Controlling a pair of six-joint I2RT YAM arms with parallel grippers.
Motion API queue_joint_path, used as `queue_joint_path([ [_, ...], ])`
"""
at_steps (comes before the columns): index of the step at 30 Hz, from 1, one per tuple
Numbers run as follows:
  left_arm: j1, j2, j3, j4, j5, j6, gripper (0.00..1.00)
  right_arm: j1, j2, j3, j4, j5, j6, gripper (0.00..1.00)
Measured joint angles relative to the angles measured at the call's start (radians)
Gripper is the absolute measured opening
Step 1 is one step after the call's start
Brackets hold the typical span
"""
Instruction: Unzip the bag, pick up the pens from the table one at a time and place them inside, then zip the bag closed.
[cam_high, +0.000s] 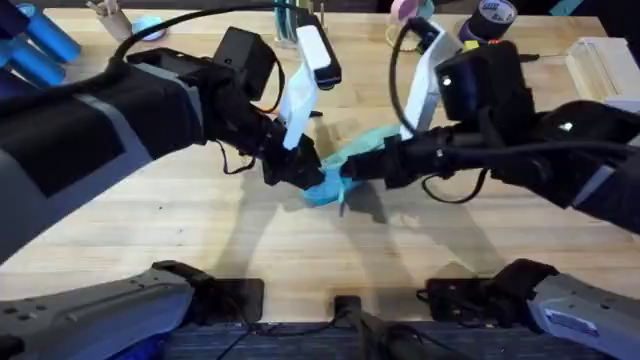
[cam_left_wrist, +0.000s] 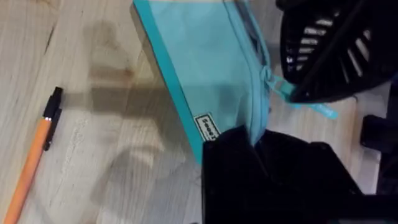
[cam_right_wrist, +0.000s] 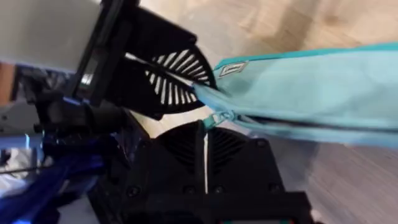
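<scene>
Both arms crowd the middle of the table (cam_high: 200, 230): the left gripper (cam_high: 300, 168) and right gripper (cam_high: 385, 162) meet over the bag (cam_high: 340, 170), blocking passage there. From the bag toward 6 o'clock the wood lies bare and open. At 12 o'clock, clutter lines the far edge. A pen (cam_left_wrist: 36, 158) lies apart from the bag, with free wood around it.

Overhead downward-forward; 2 close wrist views sharing bag (cam_left_wrist: 205, 74)

Small label on bag (cam_left_wrist: 207, 126), lettering unreadable
</scene>
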Motion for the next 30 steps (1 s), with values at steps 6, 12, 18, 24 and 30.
queue_joint_path([
  [6, 0.0, 0.0, 0.0, -0.007, 0.0, 0.0, 0.042, 0.052, 0.0, 0.0, 0.014, 0.02, -0.045, 0.031],
  [12, 0.0, 0.0, 0.0, -0.006, 0.0, 0.0, 0.042, 0.064, 0.0, 0.0, 0.02, 0.03, -0.069, 0.031],
  [18, 0.0, 0.0, 0.0, 0.003, -0.002, 0.0, 0.042, 0.074, 0.0, 0.012, 0.003, 0.042, -0.097, 0.35],
  [24, 0.0, 0.0, 0.0, 0.003, -0.003, 0.0, 0.042, 0.05, -0.018, 0.107, -0.145, 0.093, -0.183, 0.991],
  [30, 0.0, 0.0, 0.0, 0.003, -0.003, 0.0, 0.042, 0.026, -0.039, 0.22, -0.288, 0.244, -0.319, 0.996],
])
